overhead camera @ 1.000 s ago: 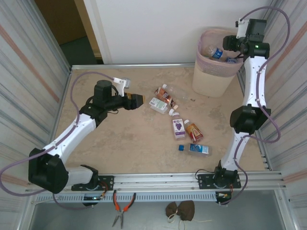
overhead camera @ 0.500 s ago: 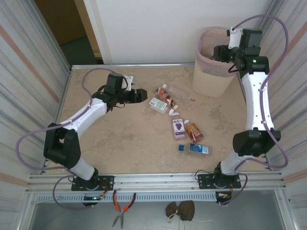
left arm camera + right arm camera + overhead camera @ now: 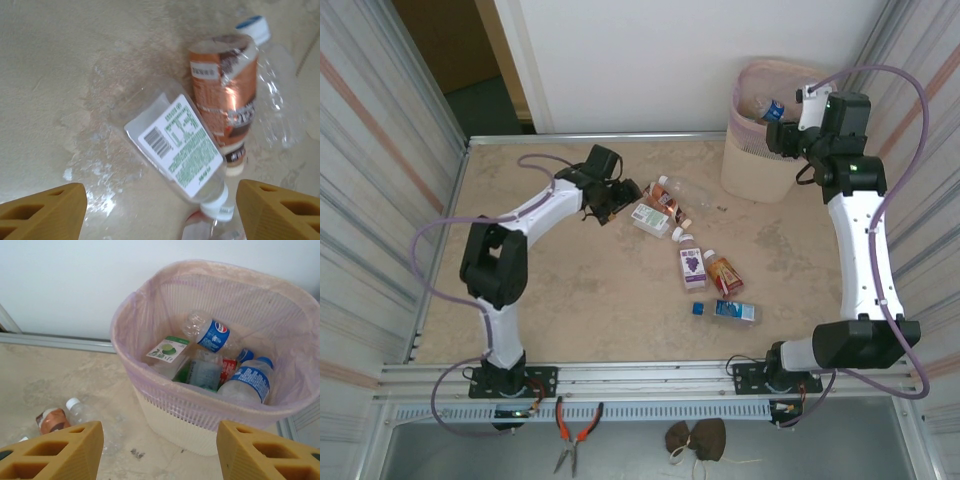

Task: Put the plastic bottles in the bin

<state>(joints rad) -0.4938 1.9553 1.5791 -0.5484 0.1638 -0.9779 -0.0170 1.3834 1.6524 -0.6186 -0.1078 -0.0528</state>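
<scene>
Several plastic bottles lie on the table: a white-green labelled one (image 3: pixel 648 217) (image 3: pixel 180 150), a brown-labelled one (image 3: pixel 225 95), a clear blue-capped one (image 3: pixel 272 100), a purple-labelled one (image 3: pixel 692 266), an orange one (image 3: pixel 725 275) and a blue one (image 3: pixel 730 311). My left gripper (image 3: pixel 620 200) (image 3: pixel 160 215) hovers open just left of the white-green bottle, nothing between its fingers. The bin (image 3: pixel 760 170) (image 3: pixel 200 405) stands at the back right with several bottles inside, among them a blue-labelled one (image 3: pixel 212 335). Beside the bin's near rim, my right gripper (image 3: pixel 775 135) (image 3: pixel 160 455) is open and holds nothing.
Corrugated walls close in both sides of the table. A metal rail (image 3: pixel 650 378) runs along the near edge. Below it lie orange-handled pliers (image 3: pixel 575 425) and a brown object (image 3: pixel 698 437). Bare tabletop lies left and in front of the bottle cluster.
My left arm has stretched right and forward, bringing its gripper up to the bottle cluster. My right gripper has drawn back from over the bin to its near side.
</scene>
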